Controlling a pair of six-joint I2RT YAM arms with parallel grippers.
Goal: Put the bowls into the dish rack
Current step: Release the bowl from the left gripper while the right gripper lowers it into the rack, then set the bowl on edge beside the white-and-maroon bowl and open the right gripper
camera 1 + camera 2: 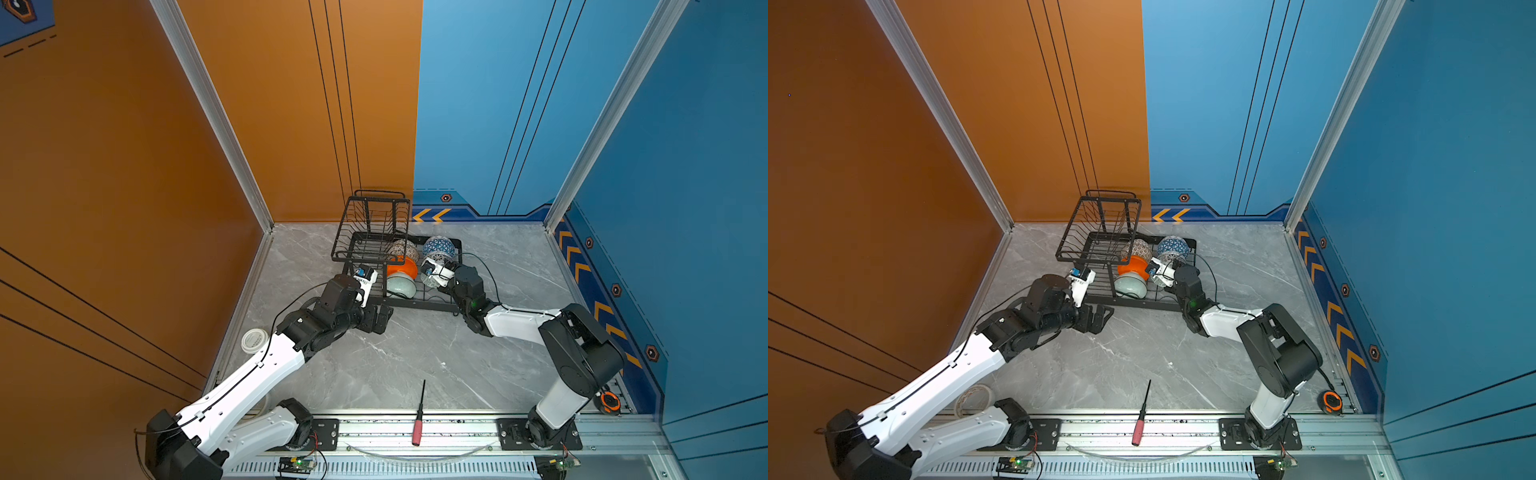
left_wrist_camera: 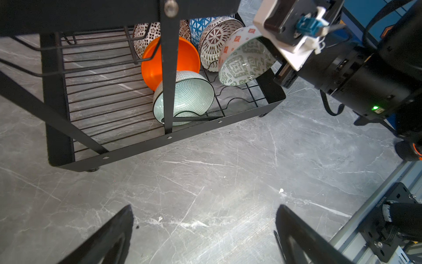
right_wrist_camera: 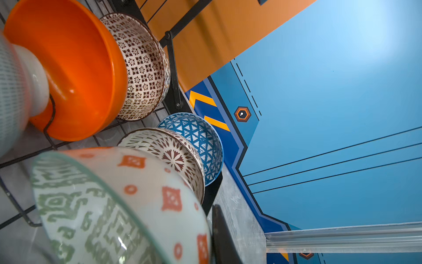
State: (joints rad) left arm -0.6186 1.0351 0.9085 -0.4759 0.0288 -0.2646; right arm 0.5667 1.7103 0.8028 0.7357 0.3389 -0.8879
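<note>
**Q:** Screwdriver, red grip, lies on the front rail in a top view. What's behind it?

**A:** Black wire dish rack on a grey marble-look table. L gripper hangs just in front of the rack, jaws wide, empty. R gripper reaches into the lower tray.

**Q:** Left wrist view?

**A:** Five glossy round bowls stand on edge in the wavy slots: mint bowl, orange bowl, lattice bowl, blue-triangle bowl, cream bowl. R gripper pinches the rim of the sixth, the grey-green bowl, tilted at the tray's end. Can't tell if it touches the wire.

**Q:** Right wrist view?

**A:** Grey-green bowl fills the foreground, blurred, w/ orange motifs outside; cream bowl sits just behind it. Step, I'd judge, is seating the last bowl. Next it needs the rim lowered into a wire dip, the jaws opened, then a retreat w/o knocking the cream bowl. Looks glazed, prob. slippery.
</note>
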